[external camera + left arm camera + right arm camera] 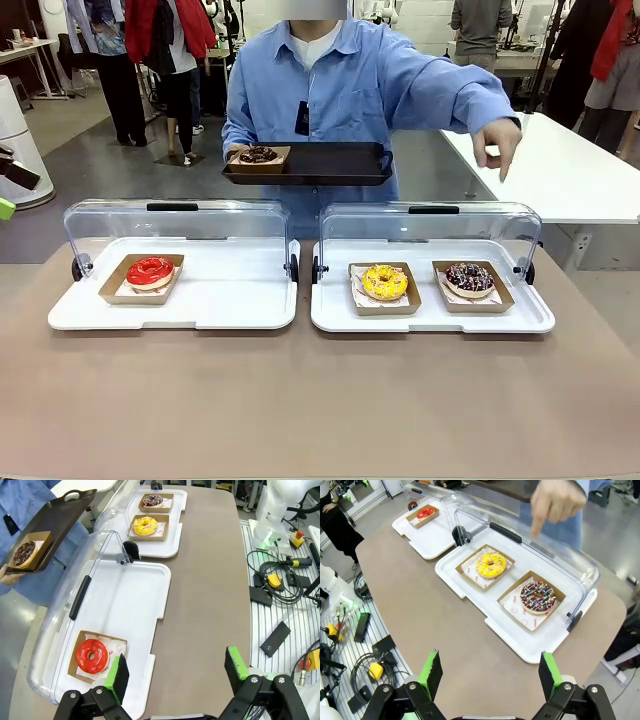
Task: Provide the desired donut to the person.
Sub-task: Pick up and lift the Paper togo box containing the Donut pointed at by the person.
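At the right end of the right white tray (335, 310) sits a chocolate sprinkle donut (469, 279). The person's hand (497, 140) seems to point at it. Left gripper (176, 669) and right gripper (490, 672) hang wide open, empty. A reach might take the neighbouring yellow donut (384, 282) by mistake. It might also knock the raised clear lid (420, 228) along the tray's far edge.
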### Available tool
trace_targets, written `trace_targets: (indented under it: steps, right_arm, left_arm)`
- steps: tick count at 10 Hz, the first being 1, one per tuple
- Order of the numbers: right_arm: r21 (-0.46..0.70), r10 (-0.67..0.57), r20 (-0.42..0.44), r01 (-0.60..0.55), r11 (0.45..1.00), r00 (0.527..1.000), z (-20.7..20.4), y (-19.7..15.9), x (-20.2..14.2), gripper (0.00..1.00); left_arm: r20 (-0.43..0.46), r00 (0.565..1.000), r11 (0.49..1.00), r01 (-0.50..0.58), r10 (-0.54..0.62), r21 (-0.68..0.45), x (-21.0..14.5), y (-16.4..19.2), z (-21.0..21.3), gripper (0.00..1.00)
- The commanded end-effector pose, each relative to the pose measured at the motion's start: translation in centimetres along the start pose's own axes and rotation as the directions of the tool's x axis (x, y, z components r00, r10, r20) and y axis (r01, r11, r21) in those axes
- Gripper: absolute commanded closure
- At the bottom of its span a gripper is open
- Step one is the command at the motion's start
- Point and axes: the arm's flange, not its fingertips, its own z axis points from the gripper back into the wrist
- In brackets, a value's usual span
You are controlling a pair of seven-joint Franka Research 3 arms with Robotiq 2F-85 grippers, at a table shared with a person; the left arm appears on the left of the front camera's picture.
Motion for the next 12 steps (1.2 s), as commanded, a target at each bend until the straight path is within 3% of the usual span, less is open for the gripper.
trace_targets:
  steps: [1, 9, 12]
  right_arm:
    - [0.021, 0.011, 0.026, -0.011, 1.000, 1.000, -0.2, -0.1, 0.0, 0.00]
    - [0.021, 0.011, 0.026, -0.011, 1.000, 1.000, -0.2, -0.1, 0.0, 0.00]
    - [0.021, 0.011, 0.026, -0.011, 1.000, 1.000, -0.2, -0.1, 0.0, 0.00]
  left_arm:
    - [0.009, 1.000, 1.000, -0.015, 0.015, 0.014, 0.2, 0.2, -0.1, 0.00]
    - [0.000, 1.000, 1.000, 0.000, 0.000, 0.000, 0.0, 0.0, 0.0, 0.00]
    - [0.155, 0.988, 1.000, -0.023, 0.020, 0.017, 0.1, 1.0, 1.9, 0.00]
